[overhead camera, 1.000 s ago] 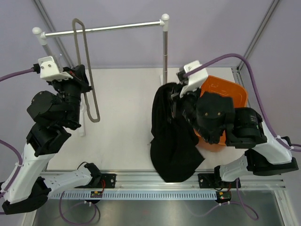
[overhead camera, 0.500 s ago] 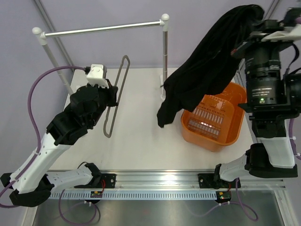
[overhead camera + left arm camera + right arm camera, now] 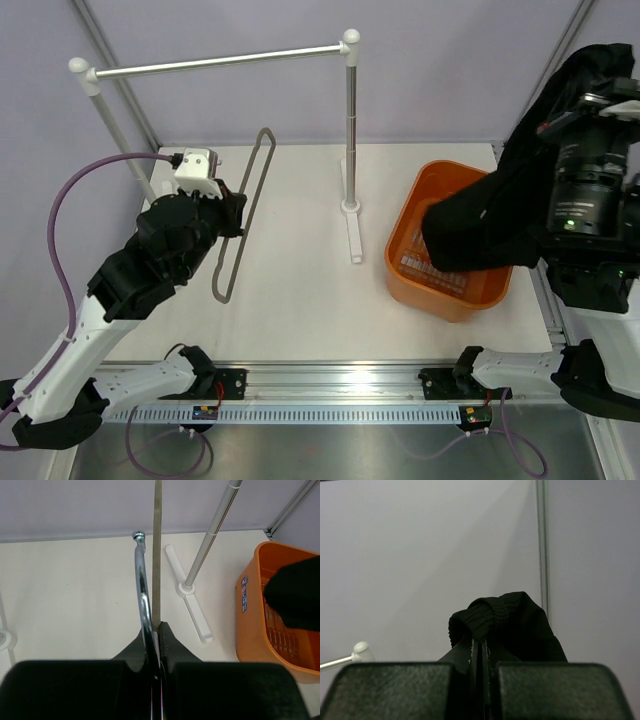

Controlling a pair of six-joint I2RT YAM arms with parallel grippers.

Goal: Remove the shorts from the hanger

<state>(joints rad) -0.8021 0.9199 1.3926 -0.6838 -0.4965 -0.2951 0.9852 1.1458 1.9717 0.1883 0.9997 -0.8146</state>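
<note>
The black shorts hang from my raised right gripper, which is shut on their ribbed waistband. Their lower end droops into the orange basket. The grey-brown hanger is bare and off the rail, held over the table by my left gripper. In the left wrist view that gripper is shut on the hanger, with the metal hook and grey bar standing up between its fingers. The shorts and the basket show at the right there.
The silver rack rail spans the back. Its right post and white foot stand between the hanger and the basket. The left post stands behind the left arm. Frame uprights rise at the back corners.
The right arm swung the shorts right and down, so their lower end now lies in the basket. The left arm kept the bare hanger off the rail and held it at about the same place.
</note>
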